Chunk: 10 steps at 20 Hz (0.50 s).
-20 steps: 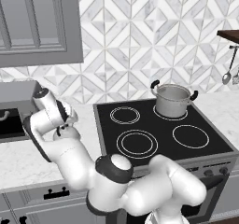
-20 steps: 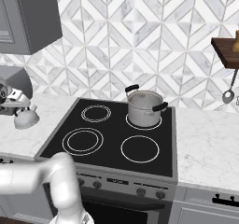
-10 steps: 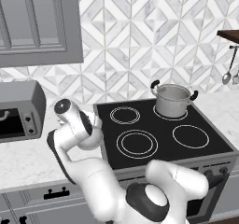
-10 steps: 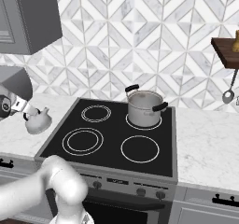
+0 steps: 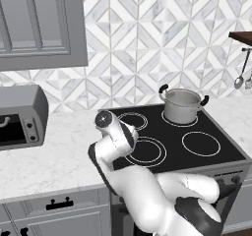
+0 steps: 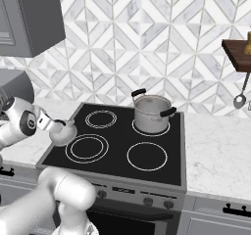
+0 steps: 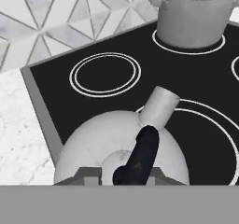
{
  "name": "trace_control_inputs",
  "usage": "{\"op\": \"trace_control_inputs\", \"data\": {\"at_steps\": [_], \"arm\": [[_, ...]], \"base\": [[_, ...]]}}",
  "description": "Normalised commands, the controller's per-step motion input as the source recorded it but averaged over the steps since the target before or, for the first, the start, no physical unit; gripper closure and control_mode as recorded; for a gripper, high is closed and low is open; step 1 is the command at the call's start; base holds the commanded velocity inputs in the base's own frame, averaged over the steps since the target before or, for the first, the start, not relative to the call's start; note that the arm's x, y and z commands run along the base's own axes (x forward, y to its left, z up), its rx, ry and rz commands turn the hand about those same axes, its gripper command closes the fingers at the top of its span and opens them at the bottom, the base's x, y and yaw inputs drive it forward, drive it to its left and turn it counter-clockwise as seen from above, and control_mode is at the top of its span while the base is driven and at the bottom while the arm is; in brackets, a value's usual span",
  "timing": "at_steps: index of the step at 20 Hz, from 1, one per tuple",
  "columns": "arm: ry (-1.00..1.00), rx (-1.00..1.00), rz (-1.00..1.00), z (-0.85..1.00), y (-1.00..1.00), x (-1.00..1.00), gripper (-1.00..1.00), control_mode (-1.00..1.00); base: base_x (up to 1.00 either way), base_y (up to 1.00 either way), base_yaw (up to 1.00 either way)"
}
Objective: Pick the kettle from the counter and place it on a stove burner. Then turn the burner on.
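Observation:
The kettle (image 7: 100,141) is a silvery-white dome with a short spout that points toward the stove burner (image 7: 210,125). My gripper (image 7: 122,175) is shut on its black arched handle (image 7: 142,153). From the right base view the kettle (image 6: 63,134) hangs just above the cooktop's front left part, at the left rim of the stove burner (image 6: 87,148), with the gripper (image 6: 52,126) on its upper left side. In the left base view my own wrist (image 5: 115,137) covers the kettle beside the stove burner (image 5: 147,151). White marble counter (image 5: 49,156) lies left of the cooktop.
A tall steel pot (image 6: 152,112) with two black side handles stands on the back right burner. A grey toaster oven (image 5: 19,116) sits on the counter at far left. The smaller double ring (image 7: 105,73) and the front right single ring (image 6: 147,155) are bare.
The arm has swung right with the kettle, from above the counter by the toaster oven to over the cooktop's left part beside the largest ring.

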Motion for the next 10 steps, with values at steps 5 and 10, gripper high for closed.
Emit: {"op": "trace_control_inputs", "data": {"at_steps": [5, 10], "arm": [[0.02, 0.18, -0.02, 0.00, -1.00, 0.00, 1.00, -1.00], [-0.04, 0.07, 0.00, -0.09, -0.93, 0.00, 1.00, -1.00]], "base": [[0.00, 0.00, 0.00], [0.00, 0.00, 0.00]]}}
